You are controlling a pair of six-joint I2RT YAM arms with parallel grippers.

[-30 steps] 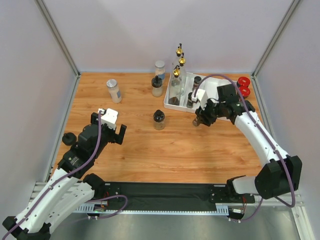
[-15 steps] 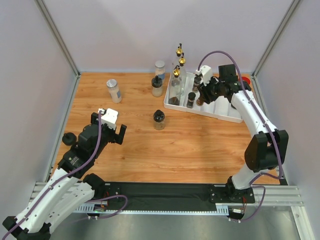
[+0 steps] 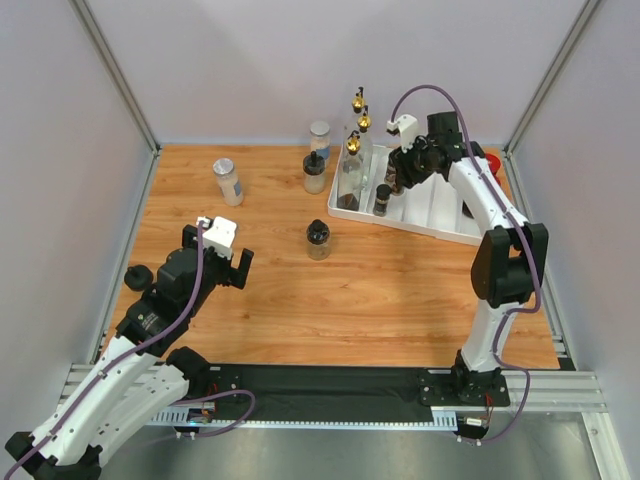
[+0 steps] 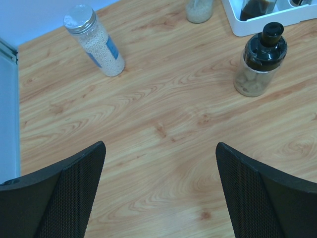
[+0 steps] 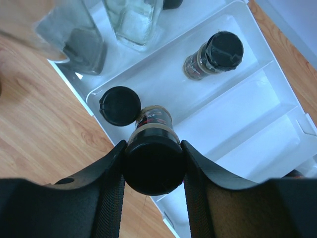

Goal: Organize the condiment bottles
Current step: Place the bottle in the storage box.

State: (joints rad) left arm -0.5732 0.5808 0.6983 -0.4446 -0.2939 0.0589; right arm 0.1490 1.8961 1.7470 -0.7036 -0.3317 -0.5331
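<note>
Upper right of the top view, tray: white divided tray takes the sorted items; most compartments show bare.
Right tool: right tool is clamped on a held spice jar with a black cap, hanging over the tray's near left corner.
Already in tray: tall gold-spouted bottle at the left end, with two more gold spouts close behind it; can't tell if all three sit inside. Small black-capped jar and second spice jar stand next to them; same compartment or not, can't tell.
Left tool: left tool has its fingers wide apart, nothing in it, lower left, over bare desk.
Loose on desk: left silver-lidded jar upper left; back silver-lidded jar and black-topped jar upper centre; centre black-topped jar mid frame.
Red-lidded jars: red-lidded jars at the tray's far right, mostly hidden by the arm; in or beside it is unclear.
Progress: roughly half, as a guess. Held jar not yet set down, four loose jars left.
</note>
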